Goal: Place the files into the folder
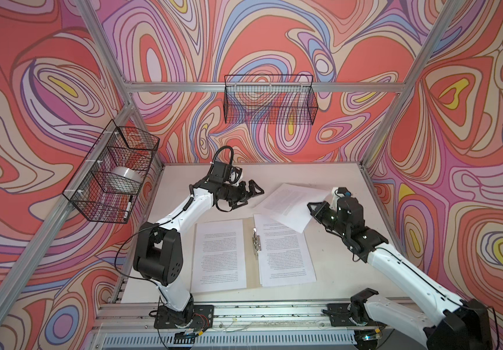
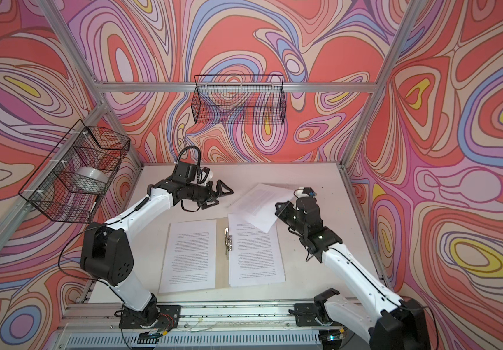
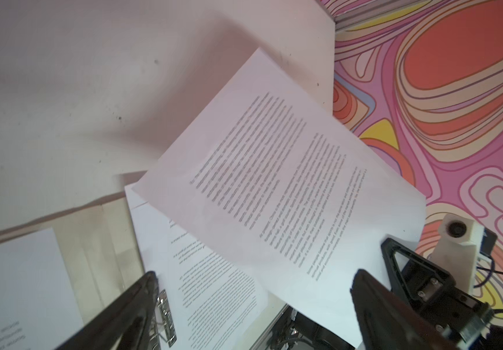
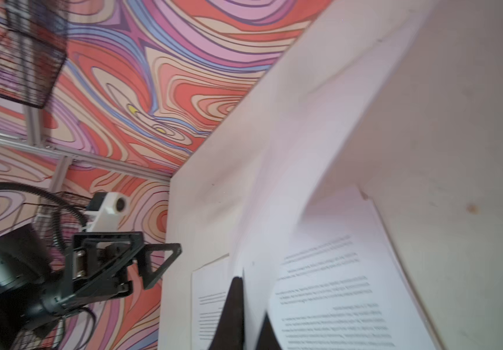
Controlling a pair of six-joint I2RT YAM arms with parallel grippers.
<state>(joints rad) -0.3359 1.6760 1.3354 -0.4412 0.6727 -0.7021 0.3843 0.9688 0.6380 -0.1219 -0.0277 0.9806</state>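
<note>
A thin white printed paper sheet [image 1: 289, 204] is pinched by the black right gripper [image 1: 314, 208] above the far right corner of the flat tan cardboard folder [image 1: 248, 272]; the black left gripper [image 1: 251, 195] is spread wide, empty. Gripped at one edge, the floppy sheet could be dropped crooked.

Swirl-patterned walls [image 1: 274, 36] of red, pink, lilac and yellow on three sides, edged with aluminium rails [image 1: 183, 87], a black wire back basket [image 1: 269, 103] hanging on the far rail, a side basket [image 1: 113, 172] on the left rail, a pale desk [image 1: 335, 272] beneath.
</note>
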